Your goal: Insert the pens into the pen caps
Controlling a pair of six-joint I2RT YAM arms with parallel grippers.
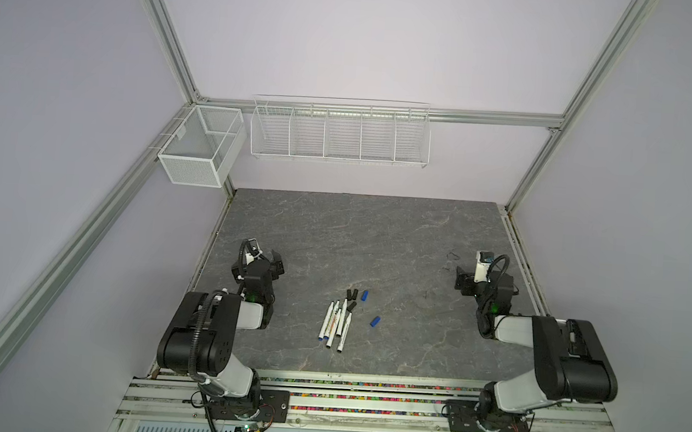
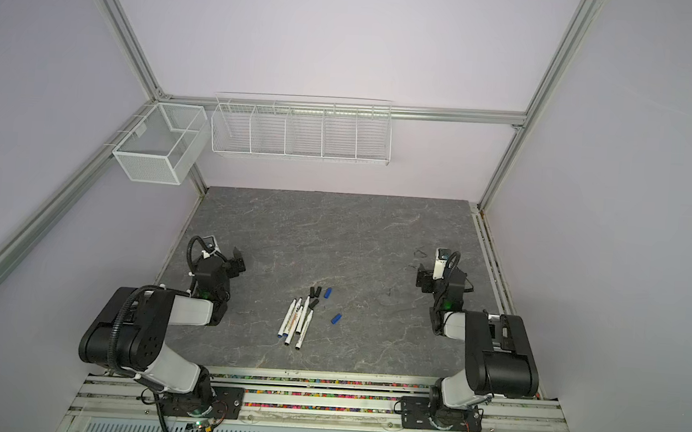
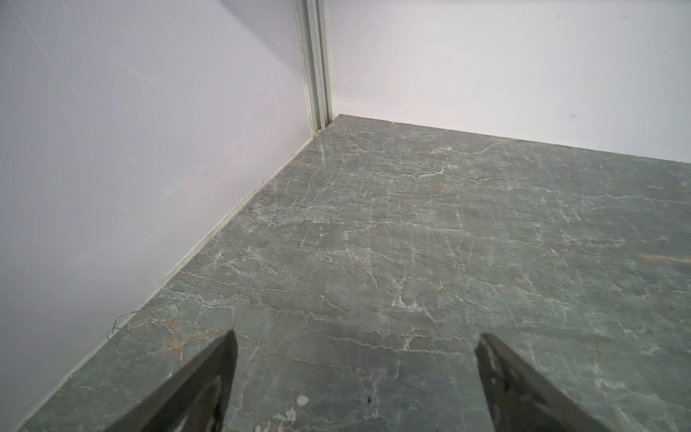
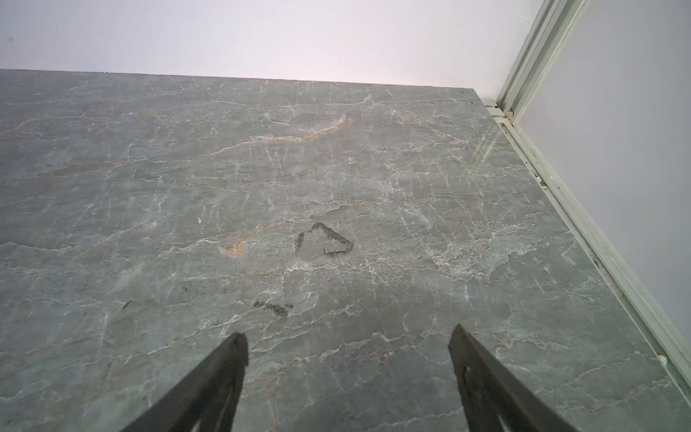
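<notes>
Between left gripper (image 1: 277, 265) and right gripper (image 1: 460, 281), well apart, lie pens (image 1: 332, 322), caps (image 1: 352, 294).

white pens (image 1: 333, 323) with printed barrels and blue or black ends; three black caps (image 1: 349, 295), two blue caps (image 1: 364, 296); grey worktop (image 1: 376, 236) veined in white and orange; white wire baskets (image 1: 339, 135).

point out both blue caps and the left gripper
lone blue cap (image 1: 375, 321), in a top view, its middle
farther blue cap (image 1: 364, 296), in a top view, its middle
left gripper (image 3: 357, 334), left wrist view, midway between its open fingertips
</notes>
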